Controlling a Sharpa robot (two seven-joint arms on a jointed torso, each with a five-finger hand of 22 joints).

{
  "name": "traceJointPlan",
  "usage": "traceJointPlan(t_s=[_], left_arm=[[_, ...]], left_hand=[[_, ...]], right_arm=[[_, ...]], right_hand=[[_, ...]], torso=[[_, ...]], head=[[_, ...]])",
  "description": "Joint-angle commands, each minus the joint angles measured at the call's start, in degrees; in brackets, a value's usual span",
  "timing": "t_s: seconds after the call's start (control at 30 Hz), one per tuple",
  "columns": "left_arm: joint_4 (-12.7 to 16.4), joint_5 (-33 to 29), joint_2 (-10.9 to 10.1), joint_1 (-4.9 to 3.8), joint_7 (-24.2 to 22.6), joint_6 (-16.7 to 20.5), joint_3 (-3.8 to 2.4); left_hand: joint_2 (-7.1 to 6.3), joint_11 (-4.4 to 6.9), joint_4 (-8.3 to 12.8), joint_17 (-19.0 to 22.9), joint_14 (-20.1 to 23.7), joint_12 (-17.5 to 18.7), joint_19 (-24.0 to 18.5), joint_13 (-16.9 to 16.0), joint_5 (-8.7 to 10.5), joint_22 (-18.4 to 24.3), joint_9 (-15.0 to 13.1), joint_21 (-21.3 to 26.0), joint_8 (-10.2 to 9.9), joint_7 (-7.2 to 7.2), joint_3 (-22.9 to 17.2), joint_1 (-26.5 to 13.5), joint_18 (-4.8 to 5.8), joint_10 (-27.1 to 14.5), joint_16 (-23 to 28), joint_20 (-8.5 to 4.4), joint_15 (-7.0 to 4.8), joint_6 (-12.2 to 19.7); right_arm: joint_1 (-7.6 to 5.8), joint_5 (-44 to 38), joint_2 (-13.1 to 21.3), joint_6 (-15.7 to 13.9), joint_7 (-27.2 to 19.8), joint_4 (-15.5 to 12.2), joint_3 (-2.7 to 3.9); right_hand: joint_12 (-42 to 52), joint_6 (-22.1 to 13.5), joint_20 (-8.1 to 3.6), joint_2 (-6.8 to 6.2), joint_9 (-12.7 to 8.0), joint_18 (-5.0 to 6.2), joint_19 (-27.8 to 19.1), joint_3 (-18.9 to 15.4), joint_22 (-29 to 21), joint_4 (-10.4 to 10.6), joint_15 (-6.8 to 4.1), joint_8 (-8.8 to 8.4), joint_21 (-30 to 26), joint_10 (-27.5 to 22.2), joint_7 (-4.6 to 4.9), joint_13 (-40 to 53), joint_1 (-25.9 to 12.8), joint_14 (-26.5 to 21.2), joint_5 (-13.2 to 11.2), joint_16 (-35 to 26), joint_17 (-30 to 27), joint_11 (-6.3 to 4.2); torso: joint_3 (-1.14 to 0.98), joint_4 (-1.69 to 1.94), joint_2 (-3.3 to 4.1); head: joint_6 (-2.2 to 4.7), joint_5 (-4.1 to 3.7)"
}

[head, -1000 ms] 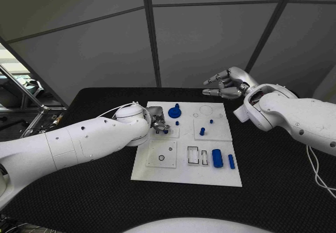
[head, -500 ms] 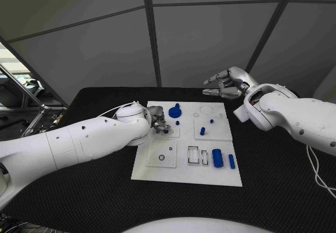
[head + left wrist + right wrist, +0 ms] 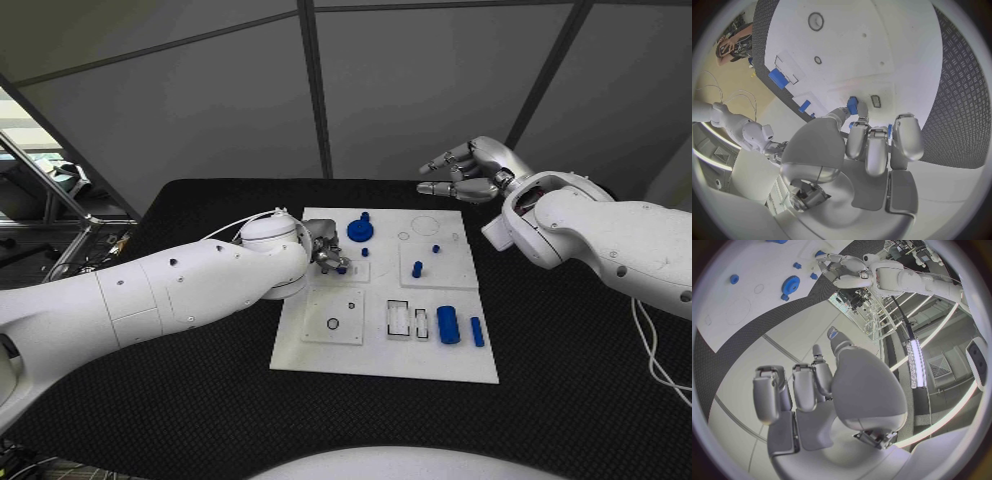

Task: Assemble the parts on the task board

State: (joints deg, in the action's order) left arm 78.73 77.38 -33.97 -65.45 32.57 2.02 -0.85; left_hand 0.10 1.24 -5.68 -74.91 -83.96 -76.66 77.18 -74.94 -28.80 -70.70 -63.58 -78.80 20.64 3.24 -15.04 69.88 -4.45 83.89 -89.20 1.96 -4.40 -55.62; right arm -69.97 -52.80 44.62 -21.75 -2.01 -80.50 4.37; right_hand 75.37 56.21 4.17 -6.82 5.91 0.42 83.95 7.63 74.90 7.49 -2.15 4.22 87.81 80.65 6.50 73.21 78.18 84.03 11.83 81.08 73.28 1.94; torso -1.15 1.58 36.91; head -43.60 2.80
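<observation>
Several parts already stand on the board (image 3: 433, 345): a gear (image 3: 359, 232) near the far edge, a peg (image 3: 417, 269) toward the middle and a smaller stud (image 3: 434, 249) beyond it. Two blue bars (image 3: 460, 327) lie loose at the near right, beside empty slots (image 3: 405, 321), and a round hole (image 3: 333, 324) at the near left is unfilled. You can judge the task as partly done, with the slots, that hole and the faint ring marks at the far right not yet served.

Your left robot hand (image 3: 326, 250) hangs over the board's far-left part, fingers curled inward. The left wrist view shows a small blue part (image 3: 852, 105) pinched at its fingertips (image 3: 869, 145), just above a small rectangular socket (image 3: 876, 101); this looks like an insertion in hand. Whether the part touches the board yet, you cannot tell.

Your right robot hand (image 3: 464, 173) is raised beyond the board's far-right corner, well apart from every part, its fingers loosely curled and holding nothing.

Room is good. The tabletop (image 3: 577, 360) lies bare to the right and near side of the board, so the right arm has a free path to the bars. The left forearm reaches in across the board's left edge; mind it when you reach the near-left hole.
</observation>
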Motion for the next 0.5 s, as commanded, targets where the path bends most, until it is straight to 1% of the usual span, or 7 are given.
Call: traceJointPlan(t_s=[0.03,0.2,0.4,0.5], left_arm=[[-0.05,-0.10,0.17,0.25,0.50,-2.51,0.19],[-0.36,-0.11,0.23,0.26,0.54,-2.55,0.19],[-0.92,-1.23,0.59,0.28,0.51,-2.35,0.19],[-1.16,-1.81,0.79,0.29,0.43,-2.22,0.19]], left_hand=[[0.25,0.17,9.93,-14.44,-5.83,0.01,0.24,-7.39,0.17,0.08,0.10,-0.03,0.16,-0.57,-10.23,-0.10,0.00,0.08,-0.22,-0.12,-0.27,-0.02],[0.25,0.17,9.95,-14.45,-5.84,0.03,0.24,-7.39,0.14,0.09,0.06,-0.02,0.17,-0.57,-10.26,-0.12,-0.01,0.08,-0.23,-0.12,-0.27,-0.03],[0.31,0.16,9.88,-14.42,-5.83,0.15,0.18,-7.34,0.14,0.15,-0.17,0.05,0.19,-0.57,-10.36,-0.60,-0.02,0.05,-0.19,-0.13,-0.27,-0.05],[0.35,0.19,9.45,-14.41,-5.82,0.25,0.20,-7.33,0.72,0.12,-0.53,0.11,0.10,-0.69,-10.22,-1.71,-0.01,0.07,-0.19,-0.12,-0.28,0.04]], right_arm=[[-0.12,0.12,0.02,0.26,-0.43,-0.08,0.05],[-0.12,0.12,-0.01,0.22,-0.45,-0.06,0.05],[-0.12,0.12,-0.10,0.21,-0.49,-0.01,0.05],[-0.12,0.12,-0.10,0.20,-0.50,0.01,0.05]], right_hand=[[-0.19,0.42,-0.30,-0.05,0.09,0.52,3.80,-0.03,11.57,-0.27,-0.39,-0.36,-0.14,-0.12,0.09,0.04,-0.42,2.43,-0.12,-0.31,0.03,-0.19],[-0.19,0.42,-0.30,-0.05,0.09,0.52,3.80,-0.03,11.57,-0.27,-0.39,-0.36,-0.14,-0.12,0.09,0.04,-0.42,2.43,-0.12,-0.31,0.03,-0.19],[-0.30,0.43,-0.30,-0.03,0.09,0.53,3.79,-0.03,11.55,-0.29,-0.39,-0.36,-0.16,-0.18,0.09,-0.09,-0.49,2.42,-0.13,-0.35,-0.04,-0.19],[-0.28,0.43,-0.31,-0.02,0.09,0.53,3.78,-0.03,11.54,-0.29,-0.39,-0.37,-0.17,-0.17,0.09,-0.07,-0.53,2.41,-0.13,-0.37,-0.07,-0.19]], torso=[[0.01,0.03,-0.03],[-0.02,0.05,-0.02],[0.03,-0.03,0.01],[0.02,-0.01,0.01]], head=[[-0.13,0.01],[-0.09,0.00],[-0.12,-0.04],[-0.21,-0.10]])
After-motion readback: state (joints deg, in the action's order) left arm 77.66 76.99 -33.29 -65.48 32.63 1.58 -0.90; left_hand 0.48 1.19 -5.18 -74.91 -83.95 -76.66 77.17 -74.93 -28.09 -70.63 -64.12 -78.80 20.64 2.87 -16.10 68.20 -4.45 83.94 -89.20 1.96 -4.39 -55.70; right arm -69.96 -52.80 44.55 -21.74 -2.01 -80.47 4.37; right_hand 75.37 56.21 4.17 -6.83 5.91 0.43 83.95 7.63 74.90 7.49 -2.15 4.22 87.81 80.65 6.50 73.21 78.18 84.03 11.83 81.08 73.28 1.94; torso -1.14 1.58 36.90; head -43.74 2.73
